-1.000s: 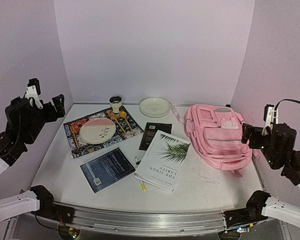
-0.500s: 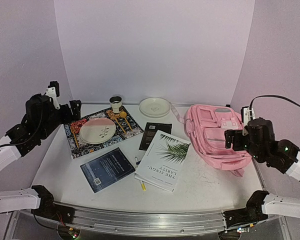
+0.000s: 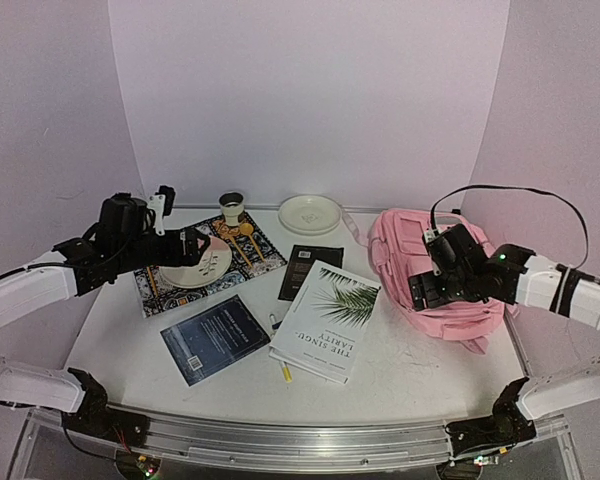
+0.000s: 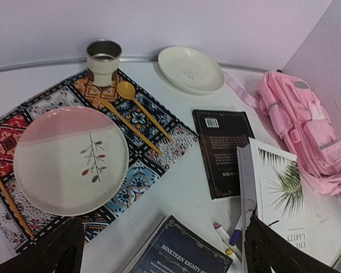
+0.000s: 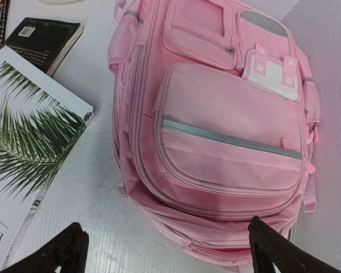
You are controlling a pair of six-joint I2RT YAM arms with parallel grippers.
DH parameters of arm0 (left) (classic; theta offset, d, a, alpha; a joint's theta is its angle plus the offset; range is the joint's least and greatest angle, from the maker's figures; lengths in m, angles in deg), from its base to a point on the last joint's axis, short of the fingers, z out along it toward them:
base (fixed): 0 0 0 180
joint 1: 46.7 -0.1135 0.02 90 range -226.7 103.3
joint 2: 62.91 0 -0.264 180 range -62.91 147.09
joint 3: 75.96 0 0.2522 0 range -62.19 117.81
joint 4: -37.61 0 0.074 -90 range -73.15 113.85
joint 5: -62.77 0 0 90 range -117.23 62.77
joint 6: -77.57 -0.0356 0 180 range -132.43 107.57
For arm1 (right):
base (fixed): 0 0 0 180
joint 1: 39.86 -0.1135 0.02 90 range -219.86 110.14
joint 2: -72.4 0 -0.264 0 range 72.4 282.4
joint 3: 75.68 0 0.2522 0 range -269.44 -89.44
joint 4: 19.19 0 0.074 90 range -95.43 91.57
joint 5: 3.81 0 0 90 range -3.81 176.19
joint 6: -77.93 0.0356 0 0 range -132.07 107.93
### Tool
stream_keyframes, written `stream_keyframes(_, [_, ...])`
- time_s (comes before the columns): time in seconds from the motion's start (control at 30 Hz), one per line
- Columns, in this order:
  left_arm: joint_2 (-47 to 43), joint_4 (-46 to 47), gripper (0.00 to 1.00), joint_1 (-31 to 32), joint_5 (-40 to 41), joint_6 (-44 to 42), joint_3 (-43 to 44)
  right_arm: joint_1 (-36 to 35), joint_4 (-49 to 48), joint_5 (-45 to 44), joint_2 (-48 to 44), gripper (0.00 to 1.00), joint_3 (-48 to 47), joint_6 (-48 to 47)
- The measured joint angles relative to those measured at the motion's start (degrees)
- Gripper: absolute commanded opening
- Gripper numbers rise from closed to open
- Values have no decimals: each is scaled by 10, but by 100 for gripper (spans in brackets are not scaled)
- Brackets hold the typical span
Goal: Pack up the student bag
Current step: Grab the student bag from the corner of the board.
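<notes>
The pink backpack [image 3: 402, 240] lies flat at the right of the table with its front pockets up and zips shut. It also shows in the right wrist view [image 5: 227, 125] and the left wrist view [image 4: 301, 131]. My right gripper [image 3: 423, 291] hovers open and empty over the bag's lower left part [image 5: 167, 250]. My left gripper [image 3: 196, 244] hovers open and empty over the placemat [image 4: 159, 250]. A white palm-leaf book [image 3: 328, 320], a black book [image 3: 308, 268], a dark blue book [image 3: 215, 338] and some markers [image 3: 280, 368] lie mid-table.
A patterned placemat [image 3: 255, 250] at the left carries a pink-and-white plate [image 3: 205, 270], gold cutlery [image 4: 139, 111] and a small cup [image 3: 232, 207]. A white plate [image 3: 309, 213] sits at the back. Purple walls close in on three sides.
Both arms have swung in from the sides. The left gripper has moved right over the placemat and the right gripper has moved left over the backpack. No object has moved.
</notes>
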Motion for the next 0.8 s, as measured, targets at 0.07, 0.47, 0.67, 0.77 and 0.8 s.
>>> stream_keyframes(0.07, [21, -2, 100, 1, -23, 0, 0, 4, 7, -3, 41, 98, -19, -7])
stream_keyframes(0.47, [43, -4, 99, 38, -69, 2, 4, 31, 46, -54, 233, 86, -74, -58])
stream_keyframes(0.67, [63, -4, 99, 72, -62, 2, 9, 31, 59, -29, 256, 83, -94, -84])
stream_keyframes(0.77, [68, 0, 99, 82, -59, 2, 15, 31, 72, -10, 259, 82, -99, -89])
stream_keyframes(0.8, [69, 1, 99, 84, -59, 2, 16, 31, 77, -5, 260, 82, -100, -90])
